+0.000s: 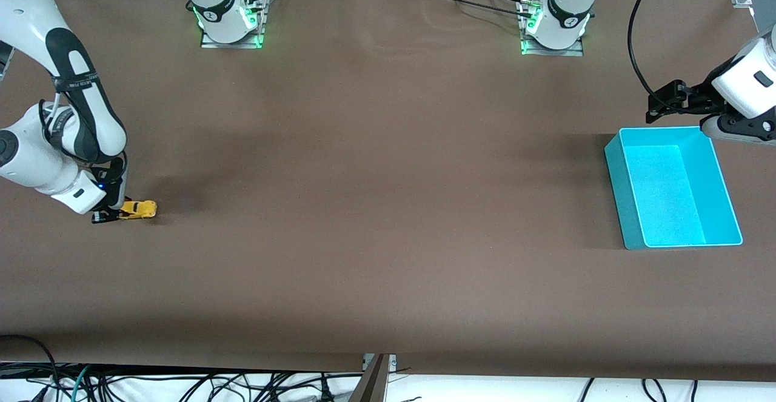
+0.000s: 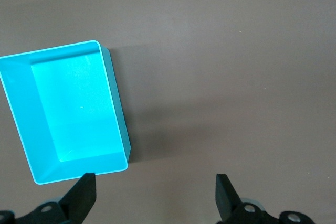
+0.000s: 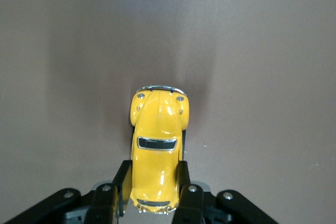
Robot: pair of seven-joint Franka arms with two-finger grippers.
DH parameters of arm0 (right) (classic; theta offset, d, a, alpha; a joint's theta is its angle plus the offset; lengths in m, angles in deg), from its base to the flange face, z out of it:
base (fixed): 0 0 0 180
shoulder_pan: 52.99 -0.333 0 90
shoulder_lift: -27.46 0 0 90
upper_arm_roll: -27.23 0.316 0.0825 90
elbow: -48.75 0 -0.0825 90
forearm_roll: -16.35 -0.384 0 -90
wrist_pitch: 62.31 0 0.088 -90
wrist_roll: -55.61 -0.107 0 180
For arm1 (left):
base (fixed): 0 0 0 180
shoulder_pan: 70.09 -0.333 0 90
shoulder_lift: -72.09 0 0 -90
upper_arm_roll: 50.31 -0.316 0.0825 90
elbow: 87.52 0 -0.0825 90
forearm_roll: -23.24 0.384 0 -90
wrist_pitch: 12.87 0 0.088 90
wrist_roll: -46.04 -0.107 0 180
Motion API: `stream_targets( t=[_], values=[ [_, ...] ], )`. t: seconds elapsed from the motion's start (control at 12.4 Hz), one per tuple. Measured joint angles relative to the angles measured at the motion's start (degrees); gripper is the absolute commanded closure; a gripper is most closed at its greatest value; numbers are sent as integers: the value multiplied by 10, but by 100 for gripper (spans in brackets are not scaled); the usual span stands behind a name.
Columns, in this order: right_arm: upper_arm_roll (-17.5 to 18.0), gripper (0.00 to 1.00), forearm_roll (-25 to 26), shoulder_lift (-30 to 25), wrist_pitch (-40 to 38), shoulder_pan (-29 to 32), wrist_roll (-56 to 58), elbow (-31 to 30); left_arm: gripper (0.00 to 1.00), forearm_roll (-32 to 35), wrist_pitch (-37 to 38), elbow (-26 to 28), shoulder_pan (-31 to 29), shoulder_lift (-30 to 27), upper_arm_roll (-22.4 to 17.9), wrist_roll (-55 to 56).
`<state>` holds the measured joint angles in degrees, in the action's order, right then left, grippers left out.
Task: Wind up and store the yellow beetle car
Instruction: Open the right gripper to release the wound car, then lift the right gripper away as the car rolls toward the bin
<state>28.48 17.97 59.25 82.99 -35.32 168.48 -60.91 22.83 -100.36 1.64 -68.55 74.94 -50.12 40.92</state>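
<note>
The yellow beetle car (image 1: 139, 209) rests on the brown table at the right arm's end. My right gripper (image 1: 113, 213) is down at table level and shut on the car's rear half. In the right wrist view the car (image 3: 156, 135) sits between the two black fingers (image 3: 122, 182) with its nose pointing away from the gripper (image 3: 154, 181). The turquoise bin (image 1: 616, 177) stands empty at the left arm's end. My left gripper (image 1: 658, 108) is open and empty, up in the air by the bin's edge nearest the bases. In the left wrist view the gripper (image 2: 155, 183) hangs beside the bin (image 2: 118, 109).
The two arm bases (image 1: 230, 23) (image 1: 553, 29) stand along the table edge farthest from the front camera. A black cable (image 1: 636, 44) loops down to the left arm. Cables lie below the table's near edge (image 1: 182, 384).
</note>
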Motion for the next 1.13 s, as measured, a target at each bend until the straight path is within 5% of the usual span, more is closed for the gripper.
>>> stream_targets(
  t=[0.08, 1.13],
  values=[
    [0, 2, 0, 0, 0, 1, 1, 1, 0, 0, 0, 0, 0, 0, 0, 0],
    [30, 0, -13, 6, -34, 1, 2, 52, 0, 0, 0, 2, 0, 0, 0, 0]
  ],
)
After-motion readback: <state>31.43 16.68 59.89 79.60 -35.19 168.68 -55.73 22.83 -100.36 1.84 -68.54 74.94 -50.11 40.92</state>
